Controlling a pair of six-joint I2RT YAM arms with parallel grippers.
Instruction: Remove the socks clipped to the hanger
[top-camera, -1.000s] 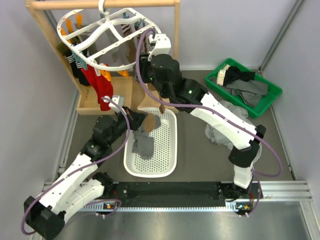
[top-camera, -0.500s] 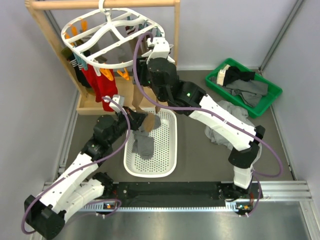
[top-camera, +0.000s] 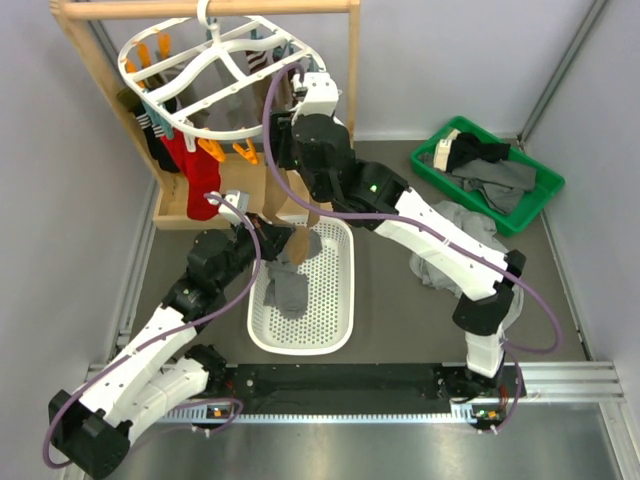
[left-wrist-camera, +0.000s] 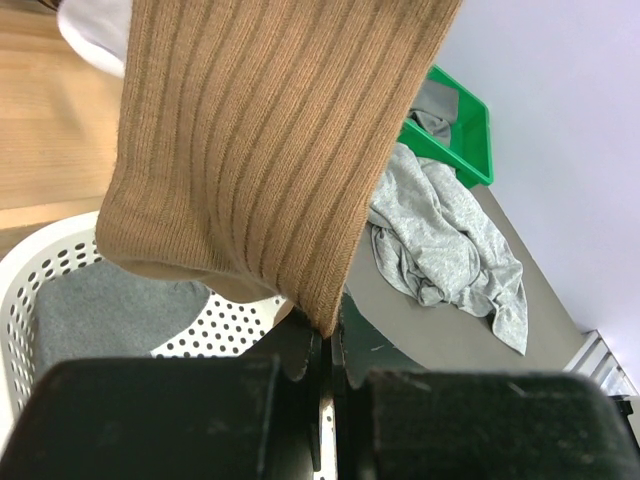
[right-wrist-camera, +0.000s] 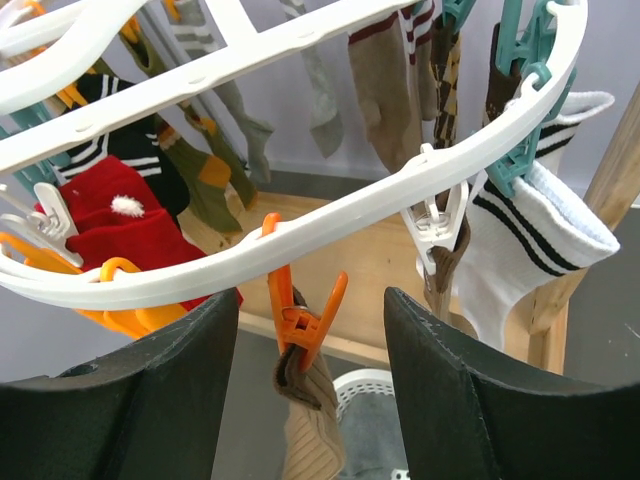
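The white hanger (top-camera: 210, 75) hangs from the wooden rail with several socks (top-camera: 185, 160) clipped under it. In the right wrist view an orange clip (right-wrist-camera: 305, 315) on the hanger rim (right-wrist-camera: 330, 215) pinches the top of a tan ribbed sock (right-wrist-camera: 315, 430). My right gripper (right-wrist-camera: 312, 370) is open, one finger on each side of that clip and not touching it. The sock's lower end (left-wrist-camera: 260, 150) is pinched in my left gripper (left-wrist-camera: 330, 340), which is shut on it over the white basket (left-wrist-camera: 60, 260).
Grey socks (top-camera: 285, 285) lie in the white basket (top-camera: 335, 320). A white clip (right-wrist-camera: 435, 225) holds a brown sock beside a white striped sock (right-wrist-camera: 530, 240). Right of the basket are a grey garment heap (top-camera: 455, 240) and a green bin (top-camera: 535, 200). The wooden stand's post (top-camera: 352, 90) is close to my right arm.
The hanger has swung right and then back left. My right gripper has stayed in place. The left gripper keeps its hold on the tan sock in the same place.
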